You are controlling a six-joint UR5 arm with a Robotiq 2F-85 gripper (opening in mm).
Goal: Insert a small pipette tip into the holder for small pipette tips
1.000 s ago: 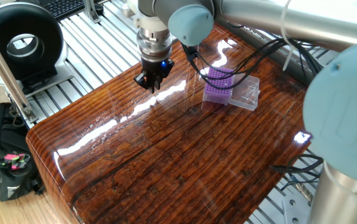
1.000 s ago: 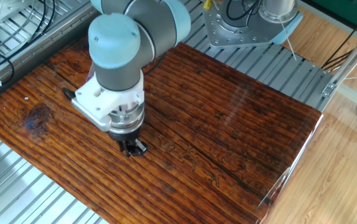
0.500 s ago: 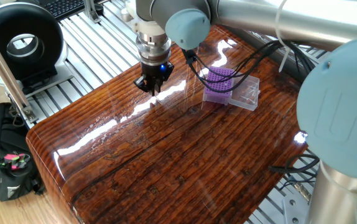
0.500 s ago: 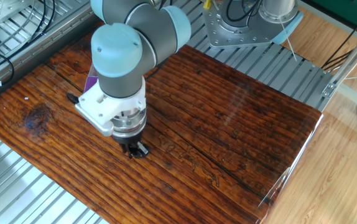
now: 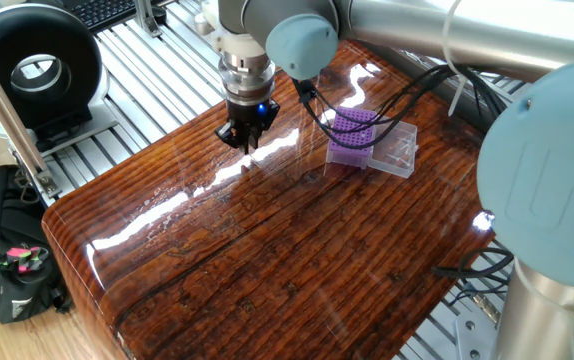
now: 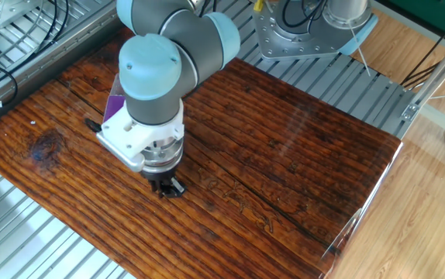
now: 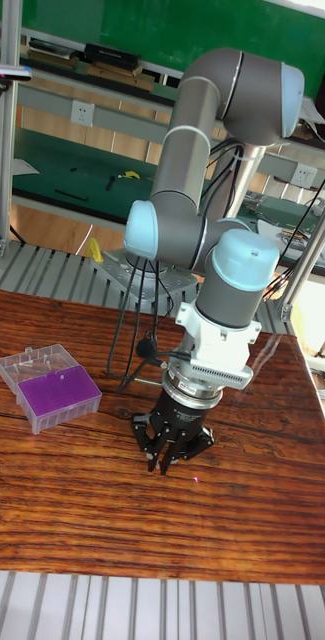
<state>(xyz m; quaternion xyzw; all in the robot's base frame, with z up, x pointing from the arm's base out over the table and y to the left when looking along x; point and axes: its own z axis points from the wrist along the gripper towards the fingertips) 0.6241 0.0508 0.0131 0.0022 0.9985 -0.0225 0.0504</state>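
The holder for small pipette tips (image 5: 350, 138) is a purple block with a grid of holes, joined to a clear plastic box part (image 5: 397, 151). It lies on the wooden table, right of my gripper (image 5: 244, 138). In the tall fixed view the holder (image 7: 60, 396) lies at the left and my gripper (image 7: 167, 458) points straight down just above the wood, well to its right. Its black fingers are drawn together at the tips. The small pipette tip is too small to make out between them. In the other fixed view my arm hides most of the holder (image 6: 114, 105) behind my gripper (image 6: 167, 188).
The glossy wooden table (image 5: 267, 260) sits on a ribbed aluminium frame (image 6: 44, 248). A black round device (image 5: 35, 70) and a dark bag (image 5: 7, 250) are off the table's left. Black cables (image 5: 407, 85) trail past the holder. The arm's base (image 6: 308, 31) is beyond the far edge.
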